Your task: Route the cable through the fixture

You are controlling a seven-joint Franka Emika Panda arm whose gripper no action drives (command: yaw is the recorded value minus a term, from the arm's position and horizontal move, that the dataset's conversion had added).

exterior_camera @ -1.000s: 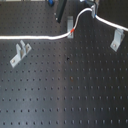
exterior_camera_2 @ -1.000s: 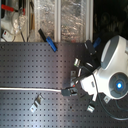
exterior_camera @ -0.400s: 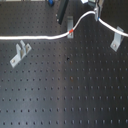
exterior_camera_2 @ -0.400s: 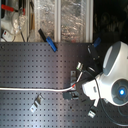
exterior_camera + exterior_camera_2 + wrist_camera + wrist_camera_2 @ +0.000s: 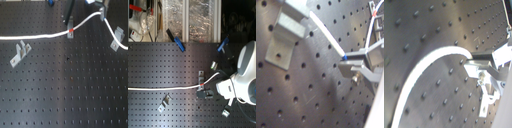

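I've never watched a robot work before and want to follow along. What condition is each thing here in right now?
Cable: lying across the board, passing a bracket at its red band.
Middle bracket: upright, cable at it.
Left bracket: upright, no cable in it.
Right bracket: upright, cable running beside it.
Gripper: low to the right of the red band; shut on the cable.
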